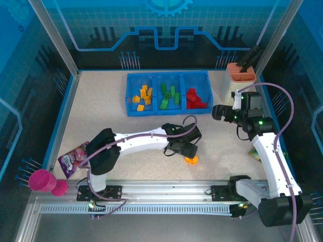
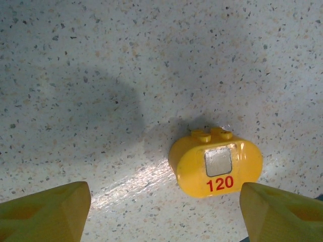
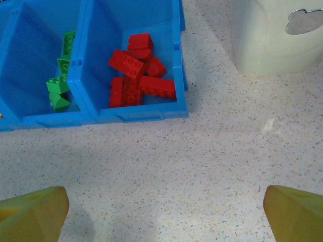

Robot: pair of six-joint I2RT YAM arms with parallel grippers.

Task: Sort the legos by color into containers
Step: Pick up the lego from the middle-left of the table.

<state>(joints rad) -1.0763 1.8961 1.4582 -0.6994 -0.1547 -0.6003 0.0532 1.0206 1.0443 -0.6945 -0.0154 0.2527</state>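
On the table [image 1: 101, 121], the tray [image 1: 166, 112] sits upper centre, our right fingers [image 3: 30, 212] spread wide just right of its red bin [image 3: 151, 113]. Our left fingers [image 2: 45, 212], nearer and also open, hover near the yellow brick [image 2: 215, 169], which lies right of centre, long axis running finger to finger.

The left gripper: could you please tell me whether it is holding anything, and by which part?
Nothing is held. The left gripper is open, its fingers clear of the orange-yellow brick, which lies on the table.
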